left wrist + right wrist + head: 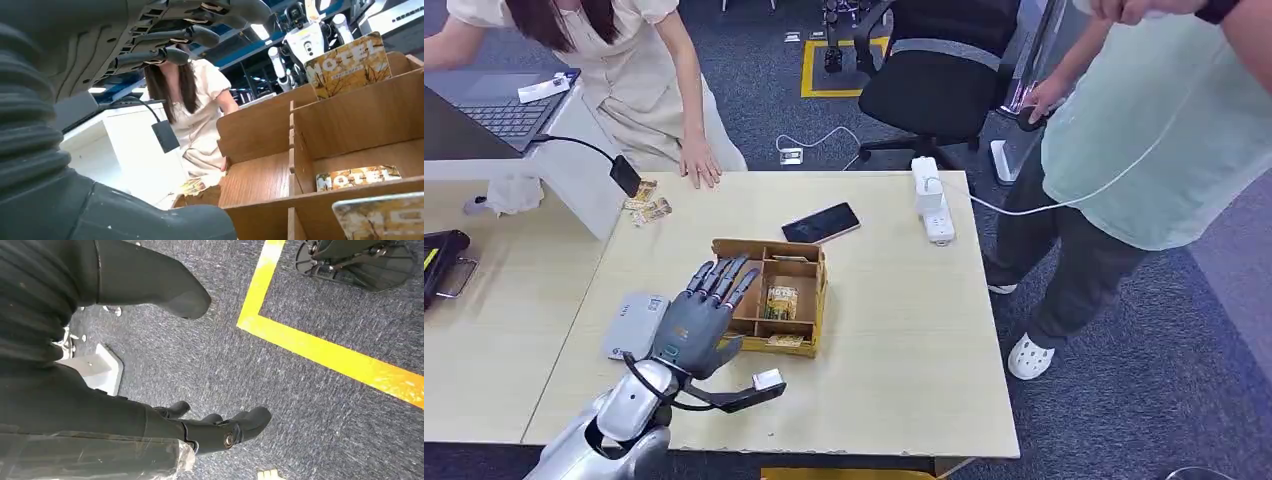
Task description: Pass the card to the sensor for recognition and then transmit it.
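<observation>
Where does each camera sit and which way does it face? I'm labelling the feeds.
Head view: high on the body, looking down at the table; left robot hand over the wooden box.
Left wrist view: behind the left robot hand, level into the box and its cards.
Right wrist view: on the hanging arm, facing the carpet; right robot hand open.
Head and left wrist views share the box.

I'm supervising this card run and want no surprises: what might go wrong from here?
The left hand hovers open over the wooden box; its spread fingers may catch a divider or nudge the box rather than pinch a card. A person's hand rests on the table edge near the sensor, risking contact during the pass.
</observation>
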